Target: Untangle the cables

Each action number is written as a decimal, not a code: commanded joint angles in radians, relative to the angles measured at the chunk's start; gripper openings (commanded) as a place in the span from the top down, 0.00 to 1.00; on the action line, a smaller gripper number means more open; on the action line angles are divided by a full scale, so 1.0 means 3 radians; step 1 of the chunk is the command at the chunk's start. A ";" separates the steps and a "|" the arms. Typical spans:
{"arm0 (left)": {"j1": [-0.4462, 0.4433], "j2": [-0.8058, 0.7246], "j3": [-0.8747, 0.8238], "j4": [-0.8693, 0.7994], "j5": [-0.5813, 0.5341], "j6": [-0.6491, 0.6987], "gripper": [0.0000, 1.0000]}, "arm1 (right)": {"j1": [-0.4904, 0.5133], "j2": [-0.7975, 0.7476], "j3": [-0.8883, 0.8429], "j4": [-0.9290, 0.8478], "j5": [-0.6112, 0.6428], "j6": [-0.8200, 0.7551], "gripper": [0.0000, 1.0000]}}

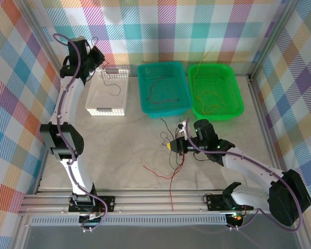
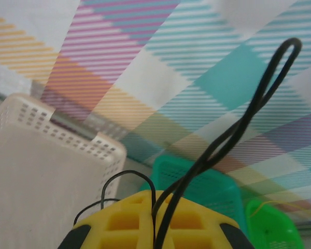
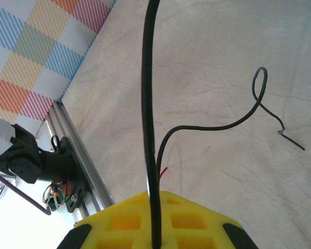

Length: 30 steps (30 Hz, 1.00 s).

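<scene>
Above: my left gripper [image 1: 97,56] hangs beside the white basket [image 1: 108,93], and my right gripper [image 1: 172,146] is over loose cables [image 1: 168,168] on the table [image 1: 119,150].
Left wrist: my fingers [image 2: 124,223] pinch a looped black cable [image 2: 238,129].
Right wrist: my fingers [image 3: 124,223] clamp a straight black cable [image 3: 149,104].

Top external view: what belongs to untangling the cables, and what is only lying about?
Job: left gripper, shut on looped black cable; right gripper, shut on second black cable; loose red and black cables; white basket, teal basket, green basket.
Lying about: purple-grey arm cables; aluminium rail.
</scene>
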 commanded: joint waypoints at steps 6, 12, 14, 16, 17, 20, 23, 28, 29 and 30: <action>0.0034 0.0438 -0.0192 0.0274 -0.0065 0.0075 1.00 | 0.0026 0.0000 0.0060 0.0141 -0.0205 -0.0121 1.00; -0.0037 0.0511 -0.0634 0.0476 0.0056 -0.0032 1.00 | 0.0026 0.0118 0.0261 -0.0009 -0.0182 -0.0095 1.00; -0.0082 0.0515 -0.0687 0.0471 0.0171 -0.0051 0.77 | 0.0029 0.0131 0.0388 -0.0109 -0.0165 -0.0113 1.00; -0.0141 0.0405 -0.0807 0.0464 0.0155 -0.0059 0.52 | 0.0029 0.0130 0.0499 -0.0202 -0.0136 -0.0109 1.00; -0.0176 0.0297 -0.0943 0.0476 0.0129 -0.0064 0.43 | 0.0026 0.0130 0.0560 -0.0267 -0.0131 -0.0108 1.00; -0.0232 -0.0058 -0.1334 0.0677 0.0048 -0.0166 0.26 | 0.0026 0.0120 0.0660 -0.0338 -0.0138 -0.0078 1.00; -0.0257 -0.0428 -0.1663 0.0702 0.0050 -0.0244 0.16 | 0.0026 0.0139 0.0766 -0.0423 -0.0090 -0.0032 1.00; -0.0421 -0.1291 -0.2417 0.0880 0.0177 -0.0473 0.10 | 0.0026 0.0270 0.1069 -0.0665 -0.0087 0.0037 1.00; -0.0509 -0.1498 -0.2575 0.0899 0.0167 -0.0495 0.09 | 0.0026 0.0317 0.1140 -0.0705 -0.0099 0.0054 1.00; -0.0598 -0.1709 -0.2707 0.0932 0.0152 -0.0514 0.09 | 0.0021 0.0351 0.1201 -0.0734 -0.0106 0.0083 1.00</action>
